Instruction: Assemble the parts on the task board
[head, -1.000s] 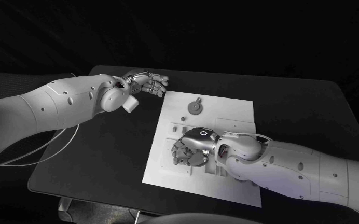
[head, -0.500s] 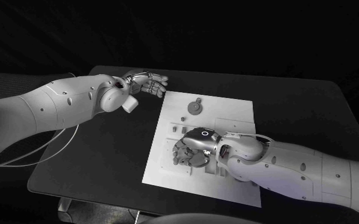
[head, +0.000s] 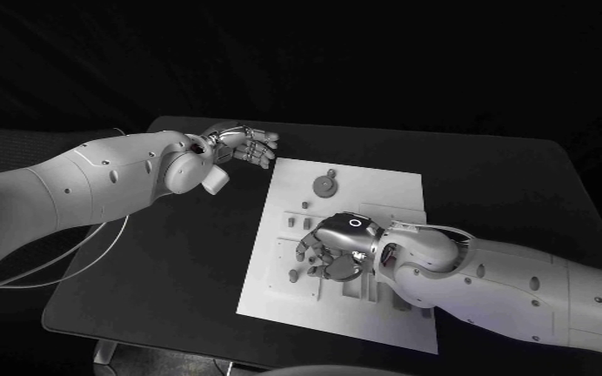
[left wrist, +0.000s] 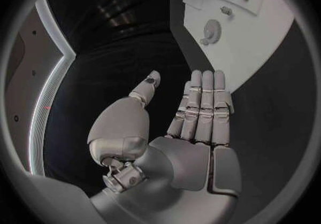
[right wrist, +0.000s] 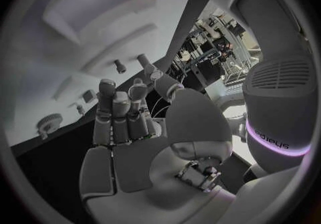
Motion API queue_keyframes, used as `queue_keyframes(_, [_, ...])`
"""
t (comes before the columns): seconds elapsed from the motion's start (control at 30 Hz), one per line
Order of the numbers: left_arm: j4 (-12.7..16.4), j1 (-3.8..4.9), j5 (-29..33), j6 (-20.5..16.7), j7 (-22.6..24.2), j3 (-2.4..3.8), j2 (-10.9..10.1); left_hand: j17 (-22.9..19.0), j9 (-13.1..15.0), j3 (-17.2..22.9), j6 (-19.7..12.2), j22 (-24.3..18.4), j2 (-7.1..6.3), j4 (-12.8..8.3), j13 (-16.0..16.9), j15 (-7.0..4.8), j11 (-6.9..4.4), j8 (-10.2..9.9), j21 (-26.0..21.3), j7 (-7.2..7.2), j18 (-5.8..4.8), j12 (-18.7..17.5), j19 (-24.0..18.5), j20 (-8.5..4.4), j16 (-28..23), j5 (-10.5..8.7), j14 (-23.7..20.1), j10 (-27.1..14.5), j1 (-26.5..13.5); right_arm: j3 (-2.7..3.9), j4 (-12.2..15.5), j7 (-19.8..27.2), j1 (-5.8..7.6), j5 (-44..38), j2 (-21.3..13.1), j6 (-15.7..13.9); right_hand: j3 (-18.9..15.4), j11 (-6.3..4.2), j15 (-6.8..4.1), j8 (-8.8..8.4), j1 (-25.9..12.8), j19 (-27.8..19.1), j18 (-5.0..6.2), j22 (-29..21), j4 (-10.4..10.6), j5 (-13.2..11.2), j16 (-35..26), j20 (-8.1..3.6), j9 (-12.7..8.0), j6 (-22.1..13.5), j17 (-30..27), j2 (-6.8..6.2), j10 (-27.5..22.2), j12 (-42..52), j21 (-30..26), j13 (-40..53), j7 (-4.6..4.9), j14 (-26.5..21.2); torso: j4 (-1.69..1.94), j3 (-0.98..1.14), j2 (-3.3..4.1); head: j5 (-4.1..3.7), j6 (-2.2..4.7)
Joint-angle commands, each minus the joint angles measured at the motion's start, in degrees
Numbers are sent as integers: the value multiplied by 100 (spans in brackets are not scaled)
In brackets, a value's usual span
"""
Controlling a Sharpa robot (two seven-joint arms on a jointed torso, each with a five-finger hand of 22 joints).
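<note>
Across the black table (head: 163, 254), the white task board (head: 377, 189) lies in the middle and serves as the landmark for everything else. Wide bare table runs along the board's left edge, and a narrower strip past its far edge.

Largest after the board are the two white arms. The left arm (head: 88, 184) comes in beside the board's far left corner, and its left hand (head: 244, 144) hovers just off that corner, over bare table, holding nothing; the wrist view shows the fingers (left wrist: 204, 103) straight and side by side with the thumb set apart. The right arm (head: 502, 276) crosses the board's near right corner, and the right hand (head: 337, 245) sits palm-down over the board's middle. Its fingers (right wrist: 120, 114) reach toward the board, slightly curled and close together; they hold no part, as the right wrist view shows.

On the board's far half a round toothed part (head: 326, 183) lies alone with open board around it. Smaller parts (head: 301, 216) stand just beyond the right hand.

Lettering on a body panel in the right wrist view seems to read "sharpa", though it is upside down and unclear.
</note>
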Motion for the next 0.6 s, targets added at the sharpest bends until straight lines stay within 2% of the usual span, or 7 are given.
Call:
queue_keyframes(0.03, [12, 6, -6, 15, 53, 4, -6, 6, -8, -8, 29, -7, -12, -4, 9, 12, 2, 6, 7, -1, 104, 32, 4, -3, -34, 5, 11, -57, 51, 45, 126, 11, 113, 397, -128, -120, -17, 55, 27, -29, -10, 20, 49, 49, 6, 34, -1, 13, -10, -157, 9, -62, -4, 28, -5, 6, 119, 10, -1, 1, 1, -18, 62])
queue_keyframes(0.1, [10, 6, -6, 9, 45, 4, -12, 6, -8, -8, 29, -7, -11, -4, 9, 12, 2, 6, 7, -1, 104, 32, 4, -3, -34, 5, 11, -57, 52, 125, 230, 15, 281, 609, -277, -118, -26, 65, 37, -43, -61, 37, 49, 46, 13, 36, 4, 15, -20, -179, 9, -60, 5, 35, -2, 7, 129, 26, -5, 4, -1, 0, 84])
queue_keyframes(0.23, [-8, 6, -6, -3, 39, 4, -16, 7, -8, -7, 30, -7, -11, -5, 10, 12, 2, 7, 7, -1, 104, 32, 5, -3, -34, 5, 11, -57, 55, 218, 330, -8, 449, 1153, -498, 13, -34, 76, 47, -56, -152, 61, 49, 40, 24, 34, 10, 14, -32, -197, 9, -52, 13, 43, 0, 9, 140, 46, -9, 2, -3, -33, 107])
queue_keyframes(0.37, [-9, 6, -6, -34, 50, 4, -25, 7, -9, -6, 31, -8, -11, -5, 10, 12, 2, 7, 8, -2, 104, 33, 5, -3, -34, 6, 12, -57, 58, 455, 291, -362, 559, 1921, -758, 934, -82, 87, 61, -51, -483, 75, 49, 24, 139, -3, -1, 30, -40, -182, 3, -26, 7, 43, -16, 7, 145, 48, -7, 1, 0, -86, 142])
queue_keyframes(0.43, [2, 6, -6, -43, 49, 3, -32, 7, -9, -6, 32, -8, -10, -4, 11, 12, 2, 7, 8, -2, 104, 33, 6, -3, -33, 6, 13, -56, 58, 474, 290, -529, 634, 2182, -900, 1151, -153, 80, 61, -32, -836, 60, 46, 12, 345, -14, -18, 44, -35, -153, -3, 6, -17, 28, -38, 0, 143, 26, -6, 2, -3, -124, 158])
queue_keyframes(0.53, [31, 6, -24, -107, 25, 2, -48, 7, -9, -6, 32, -8, -10, -3, 11, 12, 2, 8, 8, -2, 104, 34, 6, -3, -33, 6, 14, -56, 58, 494, 309, -873, 781, 2659, -1114, 1599, -162, 71, 50, -26, -1035, 51, 49, 4, 490, -29, -24, 38, -31, -148, -4, 29, -28, 22, -52, -4, 132, 16, -6, 2, -8, -184, 183])
queue_keyframes(0.6, [57, 6, -69, -140, 18, 2, -55, 8, -9, -9, 33, -8, -13, 0, 12, 12, 2, 8, 9, -2, 103, 35, 7, -2, -33, 6, 15, -54, 55, 492, 276, -1148, 939, 3064, -1208, 2010, -186, 60, 43, -7, -1392, 40, 49, -11, 792, -25, -32, 38, -25, -118, -8, 86, -30, 15, -74, -9, 120, 6, -10, 4, -9, -221, 208])
